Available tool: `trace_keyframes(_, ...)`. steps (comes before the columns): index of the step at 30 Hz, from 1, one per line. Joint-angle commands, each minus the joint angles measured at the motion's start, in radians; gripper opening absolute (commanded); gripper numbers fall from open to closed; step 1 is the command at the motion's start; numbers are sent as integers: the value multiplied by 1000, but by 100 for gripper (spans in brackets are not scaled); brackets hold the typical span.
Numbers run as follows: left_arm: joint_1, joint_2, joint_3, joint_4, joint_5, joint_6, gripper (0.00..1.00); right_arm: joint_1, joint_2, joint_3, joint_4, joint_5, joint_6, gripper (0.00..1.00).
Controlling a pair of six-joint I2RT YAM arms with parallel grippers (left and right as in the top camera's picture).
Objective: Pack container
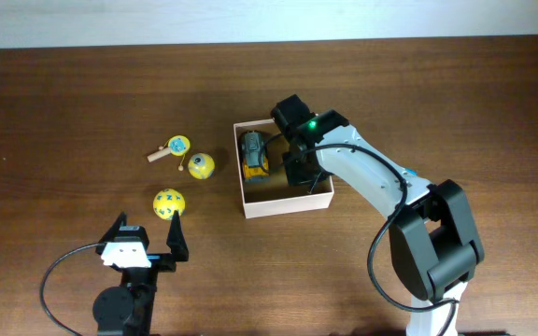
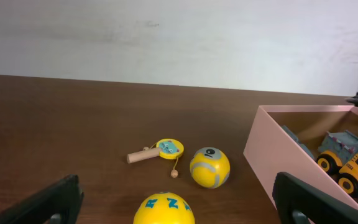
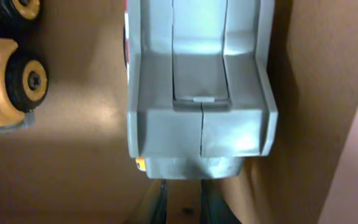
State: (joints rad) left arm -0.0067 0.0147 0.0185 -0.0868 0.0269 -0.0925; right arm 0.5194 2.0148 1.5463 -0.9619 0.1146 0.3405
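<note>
A: Container (image 1: 288, 208)?
B: Mid-surface, slightly right of centre, yellow truck (image 1: 255, 156) and grey toy (image 3: 201, 93) inside.
A: Right jaws?
B: Down inside the container, nearly closed at the grey toy's end; cannot tell whether gripping it.
A: Left jaws?
B: Wide open, empty, by the near edge.

the container (image 1: 274, 191), a shallow open square box, white outside and tan inside, is seen upright, right of centre, partly filled.
</note>
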Motion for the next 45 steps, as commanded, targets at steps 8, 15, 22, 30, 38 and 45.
trace_keyframes(8,5,-8,-5,-1,11,19,99,3,-12,-11,43,29,8,13)
trace_keyframes(15,5,-8,-5,-1,11,19,99,3,-11,-11,58,54,5,13)
trace_keyframes(22,5,-8,-5,-1,11,19,99,3,-11,-11,74,75,5,13)
trace_keyframes(30,5,-8,-5,-1,11,19,99,3,-11,-11,91,81,-11,13)
trace_keyframes(38,5,-8,-5,-1,11,19,99,3,-11,-11,109,81,-15,13)
trace_keyframes(45,5,-8,-5,-1,11,19,99,4,-11,-11,85,73,-18,13)
